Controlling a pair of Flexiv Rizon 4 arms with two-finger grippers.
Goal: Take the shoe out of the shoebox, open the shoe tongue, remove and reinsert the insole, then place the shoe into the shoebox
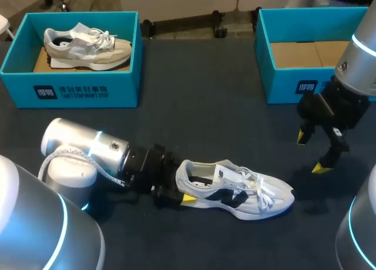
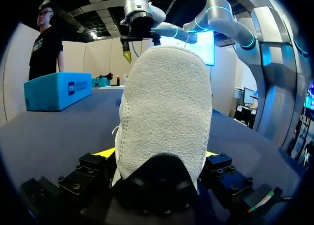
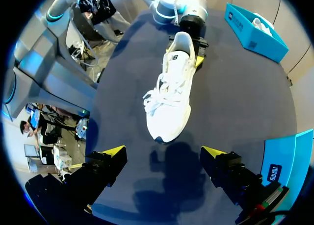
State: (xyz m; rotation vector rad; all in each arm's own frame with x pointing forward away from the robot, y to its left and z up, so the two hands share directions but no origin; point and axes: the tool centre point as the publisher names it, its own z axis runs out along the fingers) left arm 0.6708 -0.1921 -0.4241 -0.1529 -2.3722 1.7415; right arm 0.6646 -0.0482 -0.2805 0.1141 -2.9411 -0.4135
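Altogether two shoes, two shoeboxes.

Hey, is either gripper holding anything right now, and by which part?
The left gripper holds the white shoe by its heel. The right gripper is open and holds nothing.

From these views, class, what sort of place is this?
Probably a robot lab bench: a table, a teal shoebox, and the left gripper holding a white shoe by its heel while the right gripper hangs open.

Beige shoe in left teal box, dark table
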